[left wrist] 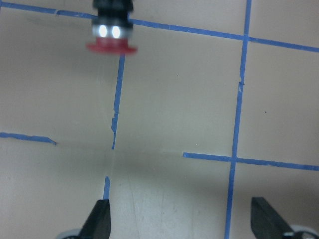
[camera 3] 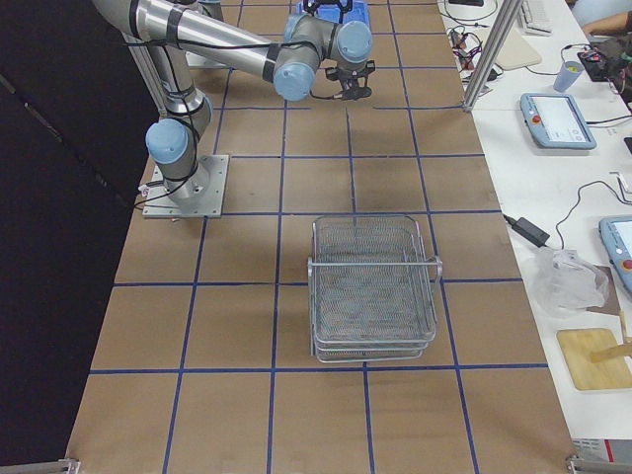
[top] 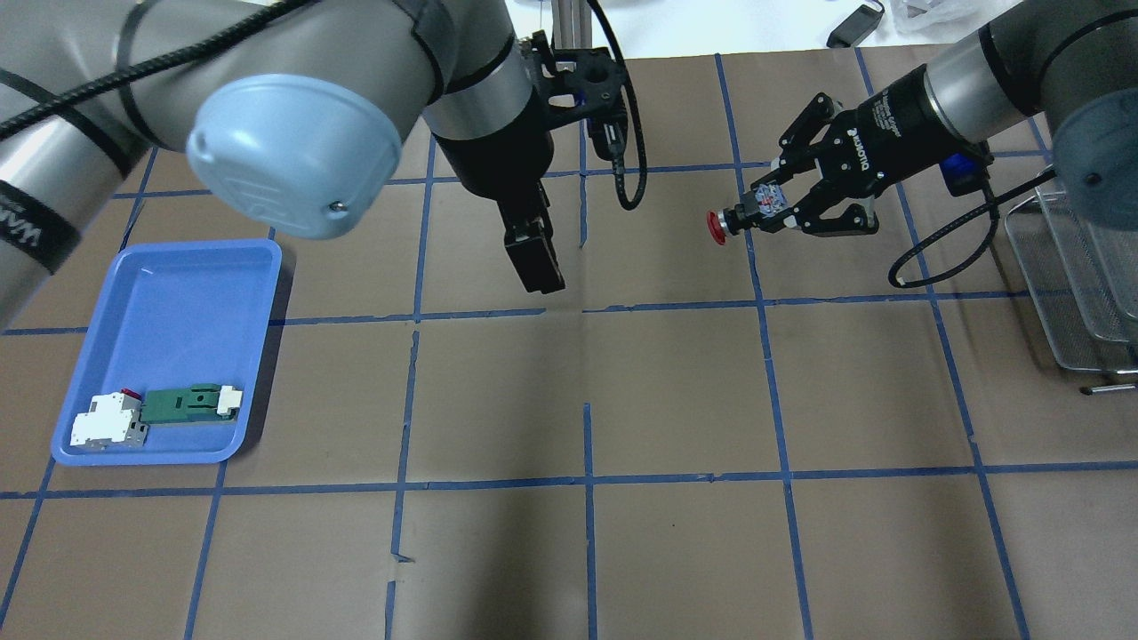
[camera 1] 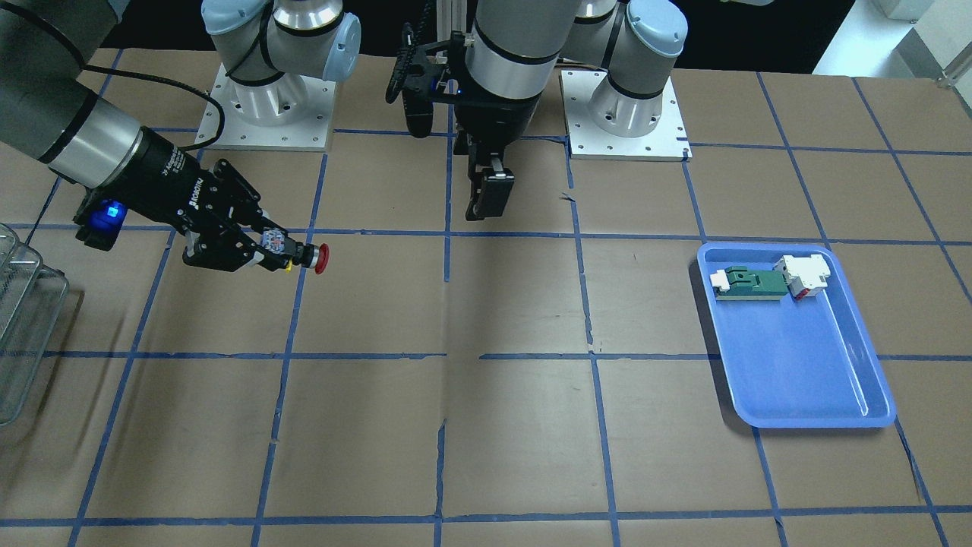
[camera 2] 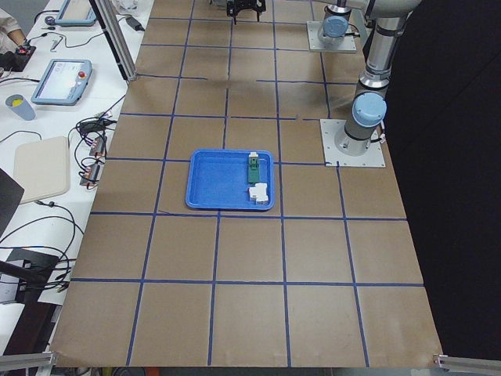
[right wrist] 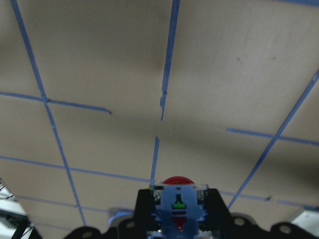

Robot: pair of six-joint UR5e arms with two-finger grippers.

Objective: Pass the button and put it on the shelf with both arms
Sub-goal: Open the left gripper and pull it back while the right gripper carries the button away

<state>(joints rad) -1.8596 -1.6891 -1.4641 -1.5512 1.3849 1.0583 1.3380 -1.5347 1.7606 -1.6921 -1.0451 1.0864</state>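
My right gripper [top: 766,210] is shut on the button [top: 729,222], gripping its clear block base and holding it above the table with the red cap pointing toward the left arm. The same grip shows in the front view [camera 1: 267,248], where the button [camera 1: 310,257] sticks out sideways, and in the right wrist view [right wrist: 178,199]. My left gripper [top: 533,260] hangs open and empty over the table's middle, a short way from the cap. In the left wrist view the button [left wrist: 112,39] is at the top, well apart from the spread fingers [left wrist: 99,219]. The wire shelf [top: 1080,284] stands at the right edge.
A blue tray [top: 160,302] at the far left holds a green-and-white block [top: 191,403] and a white-and-red block [top: 107,420]. The brown table is marked with a grid of blue tape. The right arm's cable [top: 933,249] loops near the shelf.
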